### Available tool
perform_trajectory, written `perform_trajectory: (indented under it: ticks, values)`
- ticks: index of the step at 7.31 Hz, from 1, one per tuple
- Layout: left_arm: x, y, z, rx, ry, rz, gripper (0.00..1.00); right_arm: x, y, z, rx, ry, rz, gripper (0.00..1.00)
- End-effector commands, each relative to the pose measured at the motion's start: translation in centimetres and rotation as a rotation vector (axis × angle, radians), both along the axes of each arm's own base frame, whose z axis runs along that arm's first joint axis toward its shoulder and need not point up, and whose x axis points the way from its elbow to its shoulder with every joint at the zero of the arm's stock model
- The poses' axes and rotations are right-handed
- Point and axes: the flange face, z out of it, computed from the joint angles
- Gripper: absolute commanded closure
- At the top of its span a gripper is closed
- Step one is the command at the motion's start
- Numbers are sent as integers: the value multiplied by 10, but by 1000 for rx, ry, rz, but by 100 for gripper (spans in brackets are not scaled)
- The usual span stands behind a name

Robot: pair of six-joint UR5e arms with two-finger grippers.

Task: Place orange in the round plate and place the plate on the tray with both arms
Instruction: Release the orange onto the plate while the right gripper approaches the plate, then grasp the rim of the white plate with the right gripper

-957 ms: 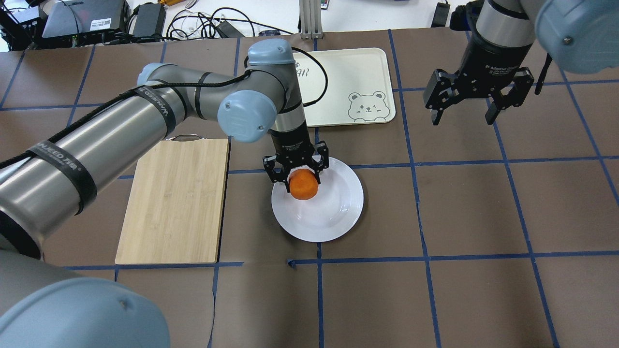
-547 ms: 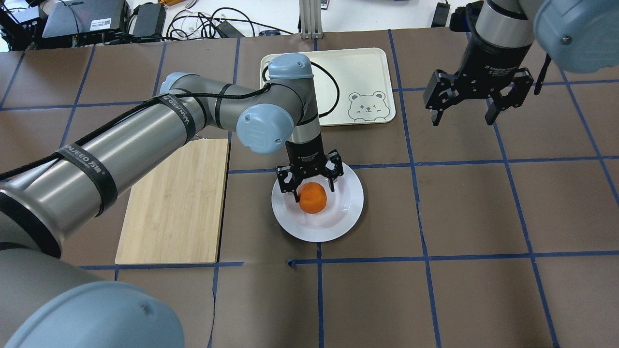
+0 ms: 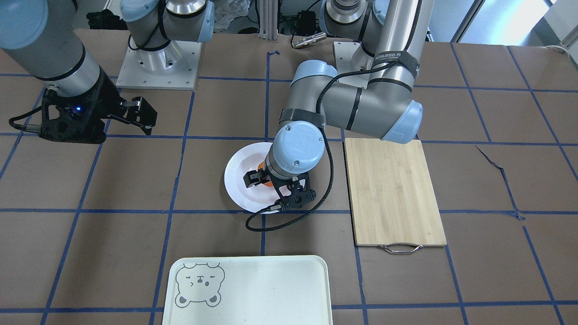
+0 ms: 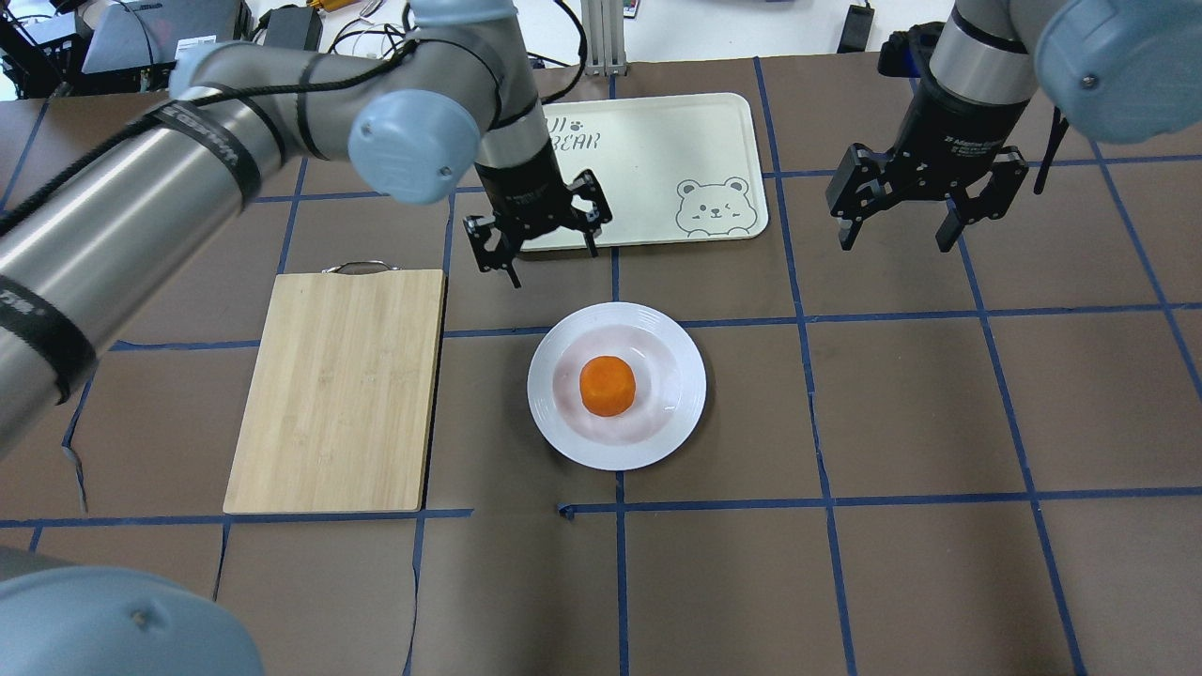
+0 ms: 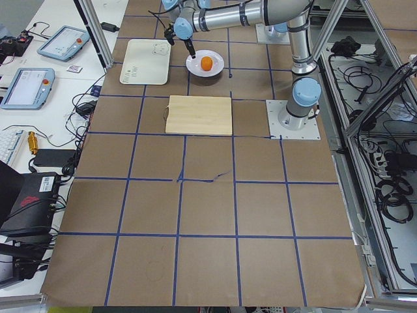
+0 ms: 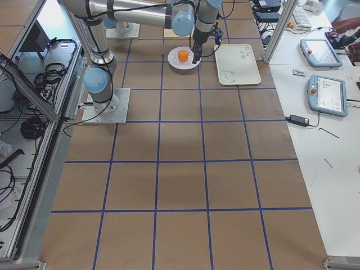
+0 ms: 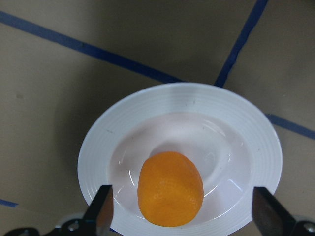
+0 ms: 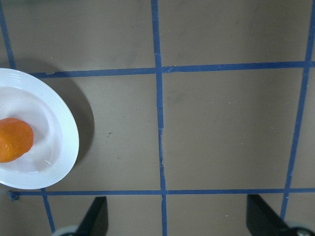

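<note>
Overhead exterior view: orange (image 4: 608, 385) rests in plate (image 4: 563, 427) centre, plate on table (image 4: 939, 422) at near side of tray (image 4: 676, 141); left gripper (image 4: 554, 263) and right gripper (image 4: 892, 242) hang spread and empty; two-arm plate transfer judged outstanding.

**Hidden, cropped, too small**

Front-facing view: only a sliver of the orange (image 3: 267, 183) past the left arm (image 3: 298, 155), round plate (image 3: 235, 174) part covered, tray (image 3: 253, 284) cropped at the bottom edge. Right wrist view: orange and round plate cropped at the left edge. Side views: too small to tell how the jaws stand.
</note>
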Motion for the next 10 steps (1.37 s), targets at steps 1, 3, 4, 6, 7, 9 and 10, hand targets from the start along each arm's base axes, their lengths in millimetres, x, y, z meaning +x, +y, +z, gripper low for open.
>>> perform_trajectory:
  ticks: [1, 3, 4, 6, 7, 9, 10]
  values:
    - [49, -5, 83, -125, -63, -182, 0, 12, -8, -75, -11, -127, 12, 0]
    - [58, 20, 141, -240, -47, -341, 0, 29, 7, -134, -105, -272, -8, 0]
    - [64, 30, 150, -251, -43, -398, 0, 33, 15, -162, -160, -297, -13, 0]
    - [76, 52, 134, -264, -44, -421, 0, 50, 29, -207, -202, -415, -11, 0]
    - [94, 54, 127, -308, -56, -398, 0, 57, 30, -218, -179, -483, -27, 0]
    - [120, 68, 134, -296, -60, -372, 0, 81, 36, -228, -155, -502, 12, 0]
    - [120, 77, 135, -281, -58, -369, 0, 103, 41, -228, -167, -503, 54, 0]
